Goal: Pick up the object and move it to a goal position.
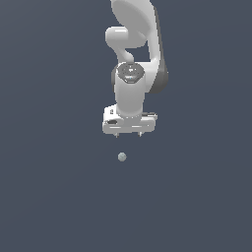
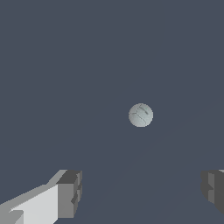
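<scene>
The object is a tiny pale grey-blue ball [image 1: 122, 157] lying on the dark grey-blue surface, just below the gripper in the exterior view. In the wrist view the ball [image 2: 140, 115] shows as a pale sphere with faint lines, ahead of the fingertips and apart from them. My gripper [image 1: 128, 135] points downward, held above the ball, slightly to the exterior view's right of it. Its two fingers [image 2: 70, 194] are spread wide with nothing between them. The gripper is open and empty.
The white arm [image 1: 133, 59] reaches down from the top of the exterior view. The dark grey-blue surface [image 1: 54, 187] fills the whole scene.
</scene>
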{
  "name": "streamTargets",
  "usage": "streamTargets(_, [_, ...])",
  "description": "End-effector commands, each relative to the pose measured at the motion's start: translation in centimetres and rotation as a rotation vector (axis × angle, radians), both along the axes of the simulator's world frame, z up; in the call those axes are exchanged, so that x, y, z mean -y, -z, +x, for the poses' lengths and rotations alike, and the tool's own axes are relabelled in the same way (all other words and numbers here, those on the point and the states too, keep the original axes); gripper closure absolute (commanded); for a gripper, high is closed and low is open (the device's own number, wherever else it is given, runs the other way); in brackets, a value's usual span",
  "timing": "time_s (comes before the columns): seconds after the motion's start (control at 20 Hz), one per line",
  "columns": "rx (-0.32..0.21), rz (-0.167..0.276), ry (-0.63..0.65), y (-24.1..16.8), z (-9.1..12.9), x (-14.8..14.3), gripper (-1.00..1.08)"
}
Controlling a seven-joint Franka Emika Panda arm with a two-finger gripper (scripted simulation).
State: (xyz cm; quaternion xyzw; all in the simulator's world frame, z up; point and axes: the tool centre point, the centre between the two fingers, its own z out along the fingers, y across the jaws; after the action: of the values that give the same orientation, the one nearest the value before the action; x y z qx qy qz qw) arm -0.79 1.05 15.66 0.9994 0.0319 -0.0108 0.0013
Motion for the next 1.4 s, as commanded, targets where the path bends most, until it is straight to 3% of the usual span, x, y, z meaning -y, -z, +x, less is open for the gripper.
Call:
streamTargets(0.0, [0.000,0.000,0.000,0.0,0.0,0.0,-0.92])
streamTargets(0.45, [-0.006,0.023,0.005,-0.9,0.1,-2.2,-0.92])
streamTargets(0.8, [-0.005,0.023,0.021,-0.6,0.3,-2.0,-0.92])
streamTargets(1.35, [0.002,0.020,0.209,2.6,1.8,-0.4,-0.92])
